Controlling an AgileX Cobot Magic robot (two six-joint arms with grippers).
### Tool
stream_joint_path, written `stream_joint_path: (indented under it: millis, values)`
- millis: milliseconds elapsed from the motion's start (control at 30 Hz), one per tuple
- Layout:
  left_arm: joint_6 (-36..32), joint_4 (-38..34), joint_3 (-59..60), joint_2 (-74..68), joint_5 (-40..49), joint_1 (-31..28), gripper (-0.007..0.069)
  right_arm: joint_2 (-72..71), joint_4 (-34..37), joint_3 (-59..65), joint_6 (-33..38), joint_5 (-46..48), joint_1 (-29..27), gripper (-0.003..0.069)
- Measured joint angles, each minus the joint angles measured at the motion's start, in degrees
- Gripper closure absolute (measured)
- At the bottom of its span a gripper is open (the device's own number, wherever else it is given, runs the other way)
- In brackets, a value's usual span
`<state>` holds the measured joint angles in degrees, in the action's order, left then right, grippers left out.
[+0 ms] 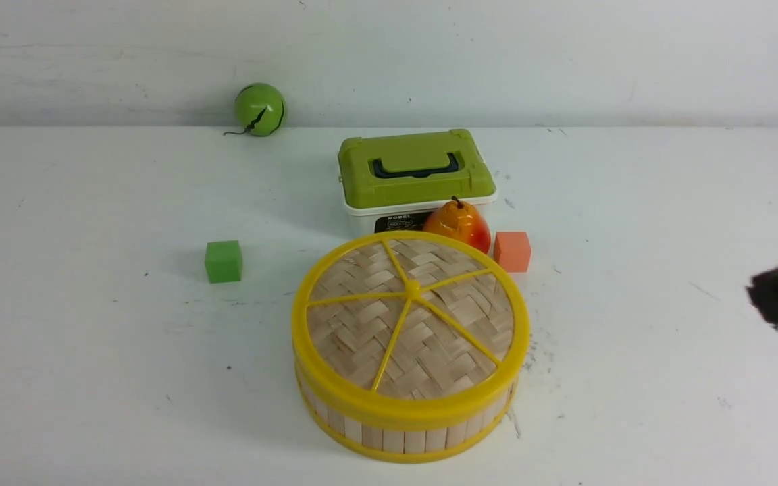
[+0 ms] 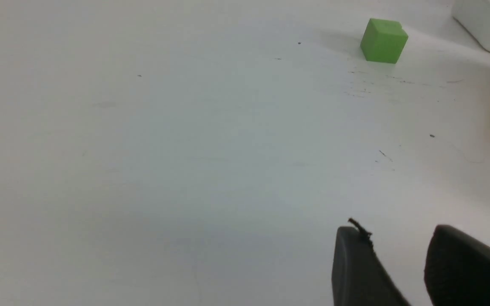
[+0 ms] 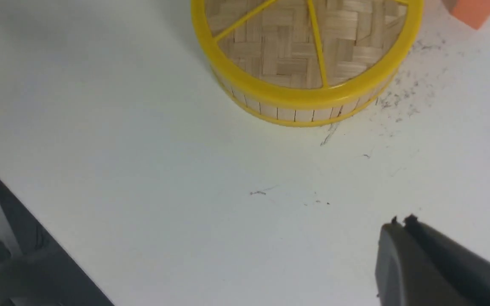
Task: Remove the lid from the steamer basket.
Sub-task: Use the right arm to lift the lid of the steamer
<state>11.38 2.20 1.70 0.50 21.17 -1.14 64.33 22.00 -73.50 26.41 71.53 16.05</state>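
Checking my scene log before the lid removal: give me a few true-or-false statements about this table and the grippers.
1. The lid sits closed on the steamer basket. True.
2. The right gripper grips the lid's rim. False: it is shut, empty and clear of the basket.
3. The green cube lies to the basket's left. True.
4. The pear rests on the lid. False: it is behind the basket, beside the orange cube.
5. The left gripper is open. True.
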Motion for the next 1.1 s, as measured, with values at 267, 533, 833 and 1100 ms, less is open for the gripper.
stream_joint_path:
  millis: [267, 533, 833, 1100]
  values:
    - [0.00, 0.00, 0.00, 0.00, 0.00, 0.00, 0.0385, 19.16, -12.62, -14.83, -9.68, -0.01, 13.63, 0.0638]
    - [0.00, 0.00, 0.00, 0.00, 0.00, 0.00, 0.0385, 36.88, -13.52, -28.89, -14.05, -0.07, 17.39, 0.0412]
    - [0.00, 0.00, 0.00, 0.00, 0.00, 0.00, 0.0385, 50.96, -17.89, -40.61, -19.63, -0.13, 21.05, 0.0217]
    - [0.00, 0.00, 0.00, 0.00, 0.00, 0.00, 0.0385, 58.62, -20.74, -44.36, -23.92, -0.31, 21.02, 0.0223]
